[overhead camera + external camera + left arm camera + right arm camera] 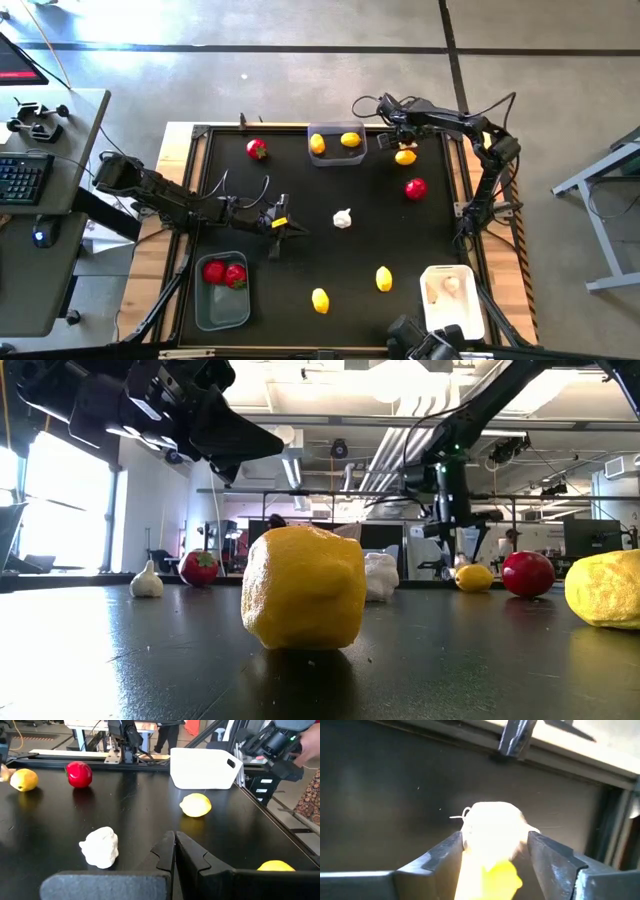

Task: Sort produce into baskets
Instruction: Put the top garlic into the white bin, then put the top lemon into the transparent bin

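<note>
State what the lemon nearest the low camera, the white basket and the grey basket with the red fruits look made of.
Lemon: likely moulded plastic or foam, matte, faceted flat patches.
White basket: opaque plastic, smooth, slightly glossy, moulded handle slot.
Grey basket: translucent plastic; the dark table shows through it.

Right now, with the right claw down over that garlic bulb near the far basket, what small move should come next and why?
Probably close the right claw on the garlic bulb. Its fingers straddle the bulb on both sides, and the basket holding two lemons sits just beside it, so gripping comes before lifting.
</note>
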You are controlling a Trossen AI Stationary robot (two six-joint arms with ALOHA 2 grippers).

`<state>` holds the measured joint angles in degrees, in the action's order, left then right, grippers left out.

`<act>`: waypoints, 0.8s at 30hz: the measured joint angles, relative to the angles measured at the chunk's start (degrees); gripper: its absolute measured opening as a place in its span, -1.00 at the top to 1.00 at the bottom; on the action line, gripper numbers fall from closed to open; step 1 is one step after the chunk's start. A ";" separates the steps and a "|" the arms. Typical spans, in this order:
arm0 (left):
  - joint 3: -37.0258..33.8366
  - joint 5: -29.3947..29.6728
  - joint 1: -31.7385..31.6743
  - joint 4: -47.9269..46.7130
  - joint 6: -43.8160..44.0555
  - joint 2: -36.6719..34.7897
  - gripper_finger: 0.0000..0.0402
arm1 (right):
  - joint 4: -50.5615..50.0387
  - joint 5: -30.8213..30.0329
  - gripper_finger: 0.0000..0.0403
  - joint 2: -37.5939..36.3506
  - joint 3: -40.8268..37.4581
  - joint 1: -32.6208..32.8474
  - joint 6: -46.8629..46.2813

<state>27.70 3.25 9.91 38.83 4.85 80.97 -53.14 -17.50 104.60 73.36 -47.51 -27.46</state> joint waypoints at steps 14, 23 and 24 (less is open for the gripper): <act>0.00 -0.02 0.25 -1.30 -0.51 0.00 1.00 | -7.42 0.64 -0.34 -0.02 4.29 3.17 18.70; 0.00 -0.02 0.33 -1.46 -0.56 0.00 1.00 | -9.23 1.61 -0.34 -0.04 1.80 5.77 38.39; 0.00 -0.02 0.33 -1.46 -0.54 0.00 1.00 | -8.88 1.63 -0.34 -0.04 1.38 6.22 39.92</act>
<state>27.70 3.22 10.24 37.36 4.31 80.97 -62.02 -15.87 104.55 74.74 -41.28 12.46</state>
